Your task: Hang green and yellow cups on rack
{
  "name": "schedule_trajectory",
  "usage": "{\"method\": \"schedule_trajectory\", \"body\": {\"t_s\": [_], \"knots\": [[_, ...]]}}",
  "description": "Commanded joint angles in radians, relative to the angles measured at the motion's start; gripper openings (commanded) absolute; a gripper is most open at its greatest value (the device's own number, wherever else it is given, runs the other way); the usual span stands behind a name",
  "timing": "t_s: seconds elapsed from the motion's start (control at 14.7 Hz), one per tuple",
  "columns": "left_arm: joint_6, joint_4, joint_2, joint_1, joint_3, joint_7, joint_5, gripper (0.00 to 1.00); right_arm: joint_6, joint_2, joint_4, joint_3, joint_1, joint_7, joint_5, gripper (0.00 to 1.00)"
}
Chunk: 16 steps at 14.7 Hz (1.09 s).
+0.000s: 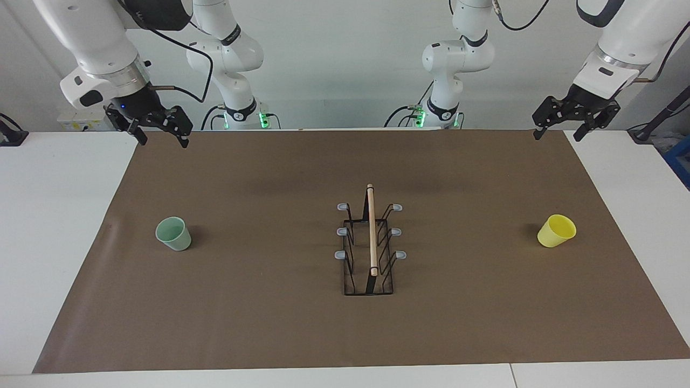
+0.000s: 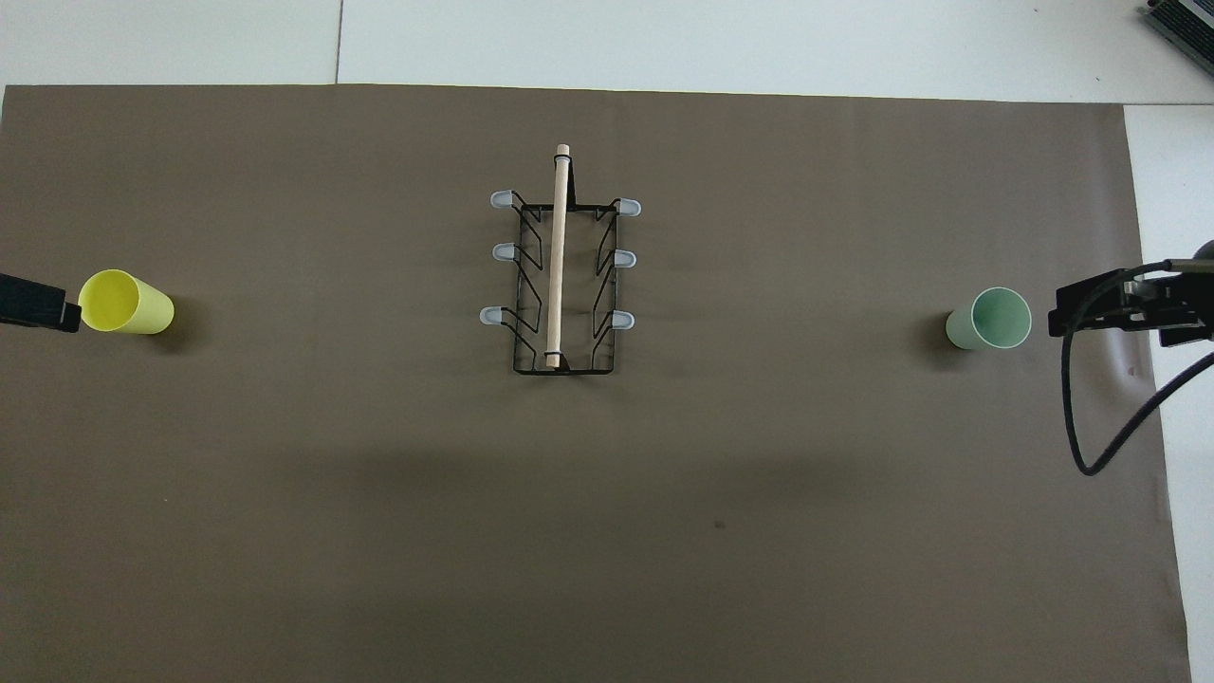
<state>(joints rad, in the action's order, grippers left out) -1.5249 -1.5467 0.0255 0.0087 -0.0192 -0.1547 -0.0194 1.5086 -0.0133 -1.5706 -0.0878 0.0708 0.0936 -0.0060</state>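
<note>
The pale green cup (image 1: 173,233) (image 2: 989,319) stands mouth up on the brown mat toward the right arm's end. The yellow cup (image 1: 557,230) (image 2: 125,302) stands mouth up toward the left arm's end. The black wire rack (image 1: 371,242) (image 2: 561,275) with its wooden rod stands at mid-table between them, and its grey-tipped prongs are bare. My right gripper (image 1: 163,141) (image 2: 1091,313) is open and empty, raised over the mat's edge, well above the green cup. My left gripper (image 1: 558,134) (image 2: 38,304) is open and empty, raised above the yellow cup's end.
The brown mat (image 1: 269,323) covers most of the white table (image 1: 54,215). A black cable (image 2: 1110,427) hangs from the right arm over the mat's edge.
</note>
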Motion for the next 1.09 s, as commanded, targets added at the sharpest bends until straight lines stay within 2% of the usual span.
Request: {"method": "schedule_trajectory", "body": {"t_s": [0.0,0.75,0.88,1.02], "knots": [[0.02,0.01,0.005,-0.001,0.007,0.015,0.018,1.0,0.008,0.004,0.004,0.005,-0.006,0.008,-0.003,1.0],[-0.003,-0.021,0.025,0.002,0.01,0.058,0.016,1.0,-0.011,-0.022,-0.025,0.005,-0.003,0.005,0.02,1.0],[-0.001,-0.012,0.018,-0.001,-0.004,0.064,0.012,1.0,0.007,-0.025,-0.038,0.008,0.0,0.005,0.005,1.0],[-0.012,-0.009,-0.004,-0.051,-0.063,0.064,0.018,1.0,0.036,-0.016,-0.045,0.006,-0.003,0.005,-0.002,1.0]]}}
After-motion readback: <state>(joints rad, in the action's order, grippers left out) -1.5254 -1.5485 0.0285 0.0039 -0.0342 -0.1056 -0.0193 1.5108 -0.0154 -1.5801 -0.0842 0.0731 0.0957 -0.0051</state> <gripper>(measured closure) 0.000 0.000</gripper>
